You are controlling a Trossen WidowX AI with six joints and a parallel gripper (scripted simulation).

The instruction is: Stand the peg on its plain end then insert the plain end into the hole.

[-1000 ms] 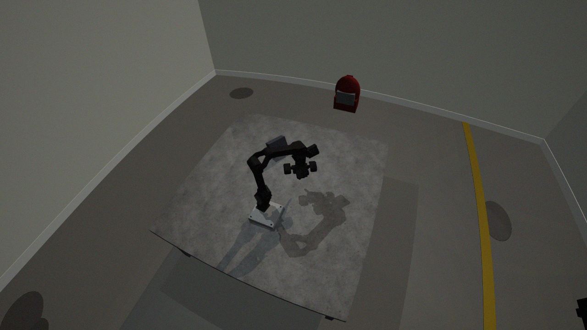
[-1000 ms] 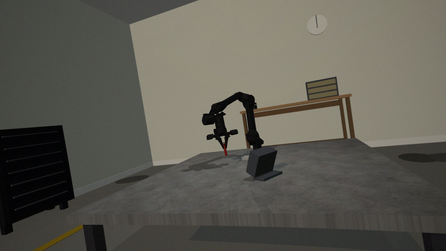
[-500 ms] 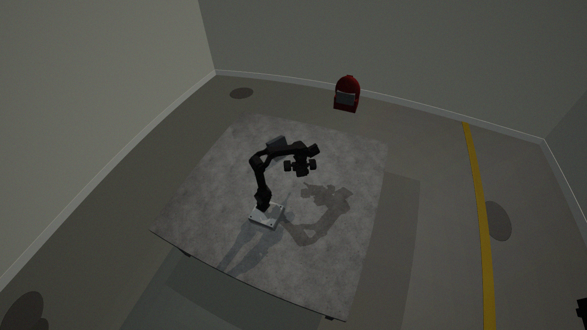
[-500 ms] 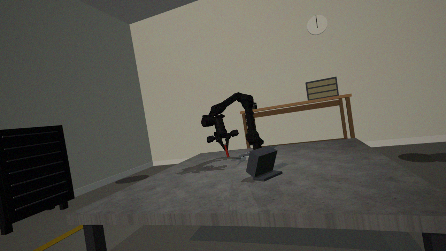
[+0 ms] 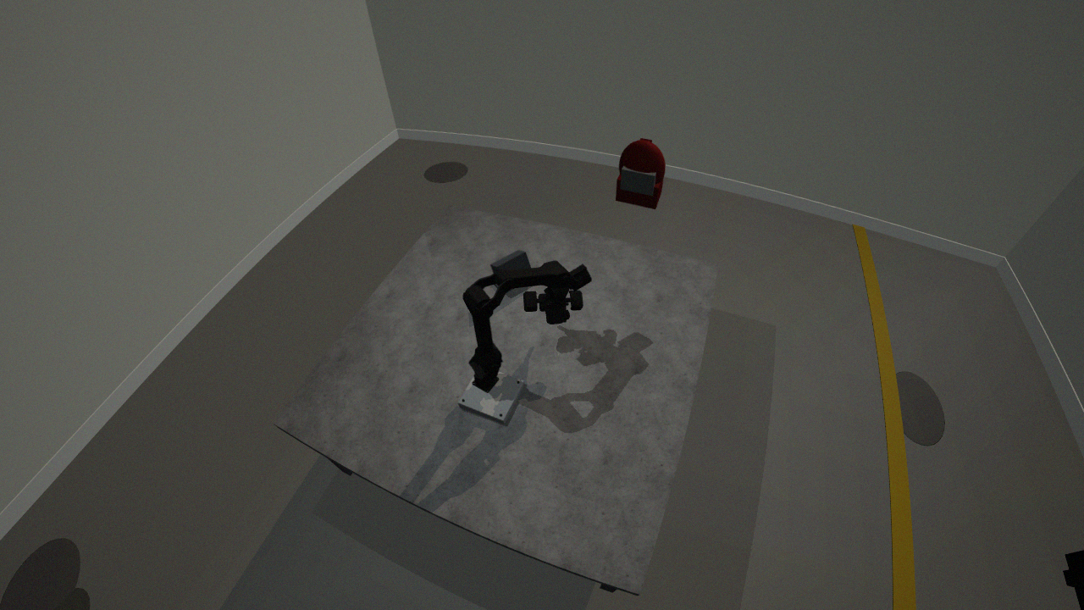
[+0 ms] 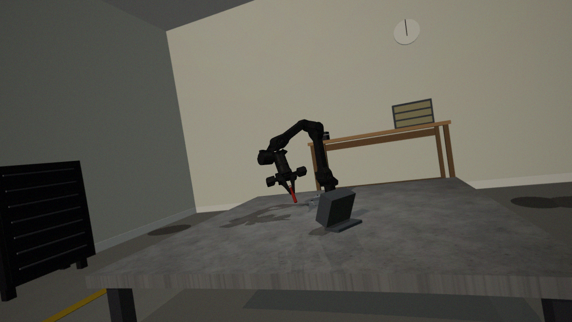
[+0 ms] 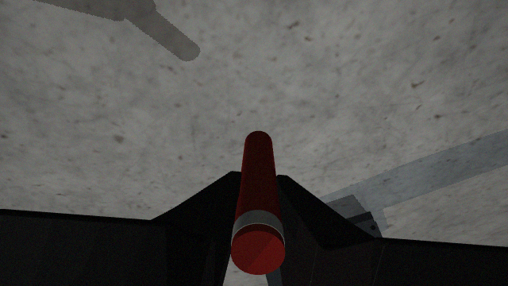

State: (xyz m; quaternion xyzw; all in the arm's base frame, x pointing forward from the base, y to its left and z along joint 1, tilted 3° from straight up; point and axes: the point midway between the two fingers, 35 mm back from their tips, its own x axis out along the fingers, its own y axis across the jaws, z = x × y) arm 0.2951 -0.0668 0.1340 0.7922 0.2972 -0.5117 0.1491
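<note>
The red peg [image 6: 293,195] [image 7: 259,179] is held in my gripper [image 6: 291,190] [image 7: 258,184], which is shut on it. In the wrist view its white band and banded end are nearest the camera and its plain end points away. In the exterior view the peg is slightly tilted, plain end down, above the table. The peg is hidden in the top view. The grey sloped panel [image 5: 512,263] [image 6: 336,208] stands on the table, apart from the peg. Its hole cannot be seen in these views.
The table [image 5: 424,334] [image 6: 439,240] carries the arm's pale base plate [image 5: 492,402]. The panel's flat foot [image 6: 346,225] lies on the table. Shadows of the arm fall on the table top.
</note>
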